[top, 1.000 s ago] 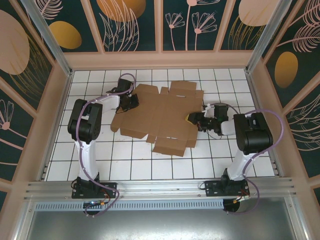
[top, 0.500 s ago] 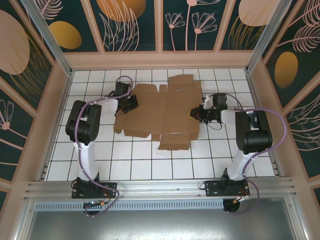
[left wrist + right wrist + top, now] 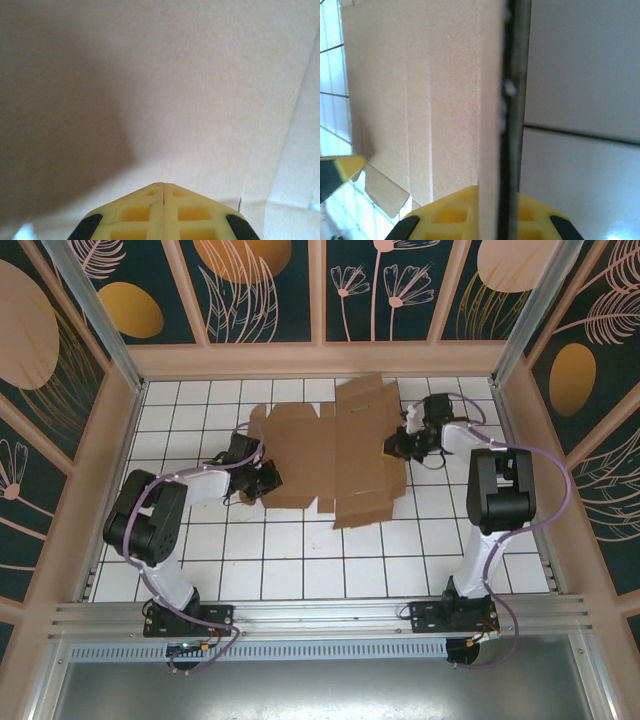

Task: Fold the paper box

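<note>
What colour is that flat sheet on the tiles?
The paper box is plain brown, clearest in the top view.

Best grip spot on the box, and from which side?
Pinch an outer flap of the box, coming in low from the side. The sheet lies mostly flat on the tiles, so only its thin rim can be pinched; the right gripper clamps the right edge that way.

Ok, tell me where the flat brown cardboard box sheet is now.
In the top view, the brown cardboard sheet lies far-centre on the white tiled table, with the left gripper at its near-left corner and the right gripper at its right edge.
</note>
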{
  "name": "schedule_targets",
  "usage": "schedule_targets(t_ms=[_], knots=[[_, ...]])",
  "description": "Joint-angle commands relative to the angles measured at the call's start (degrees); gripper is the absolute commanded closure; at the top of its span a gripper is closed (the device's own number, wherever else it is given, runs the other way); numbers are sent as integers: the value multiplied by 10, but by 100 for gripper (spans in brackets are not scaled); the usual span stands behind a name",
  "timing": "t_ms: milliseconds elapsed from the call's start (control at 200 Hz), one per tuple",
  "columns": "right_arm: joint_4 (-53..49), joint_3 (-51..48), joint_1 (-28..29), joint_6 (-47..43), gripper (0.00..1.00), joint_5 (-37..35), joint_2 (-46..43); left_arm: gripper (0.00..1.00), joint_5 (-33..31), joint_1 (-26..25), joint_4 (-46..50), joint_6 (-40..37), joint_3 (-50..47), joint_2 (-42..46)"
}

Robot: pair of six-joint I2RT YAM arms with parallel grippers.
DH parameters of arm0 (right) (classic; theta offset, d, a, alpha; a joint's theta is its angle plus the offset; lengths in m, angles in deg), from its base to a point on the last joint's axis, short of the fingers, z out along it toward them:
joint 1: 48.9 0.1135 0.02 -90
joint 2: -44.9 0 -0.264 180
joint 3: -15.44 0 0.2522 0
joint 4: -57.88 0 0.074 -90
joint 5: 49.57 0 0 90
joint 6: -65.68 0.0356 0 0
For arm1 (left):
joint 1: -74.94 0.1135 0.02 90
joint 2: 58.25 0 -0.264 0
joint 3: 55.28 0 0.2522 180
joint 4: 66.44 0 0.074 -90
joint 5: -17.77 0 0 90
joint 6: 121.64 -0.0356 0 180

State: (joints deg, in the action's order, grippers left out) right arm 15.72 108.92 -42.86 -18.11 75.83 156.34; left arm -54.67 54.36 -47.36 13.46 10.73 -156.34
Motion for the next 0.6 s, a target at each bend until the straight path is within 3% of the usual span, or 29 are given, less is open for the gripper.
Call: schedule_targets(t_ms=[0,105,330,505,590], knots=[[-122,79,24,-107,100,-92,35,100,-44,27,76,-50,72,6],[-147,105,37,-128,100,-92,42,100,-33,59,90,-50,126,-42],[-165,86,63,-140,100,-137,22,100,-53,61,94,-69,174,-128],[-193,96,78,-117,100,-235,8,100,-1,59,45,-54,131,-153],[-226,126,106,-101,100,-317,18,100,14,49,33,-48,128,-169]])
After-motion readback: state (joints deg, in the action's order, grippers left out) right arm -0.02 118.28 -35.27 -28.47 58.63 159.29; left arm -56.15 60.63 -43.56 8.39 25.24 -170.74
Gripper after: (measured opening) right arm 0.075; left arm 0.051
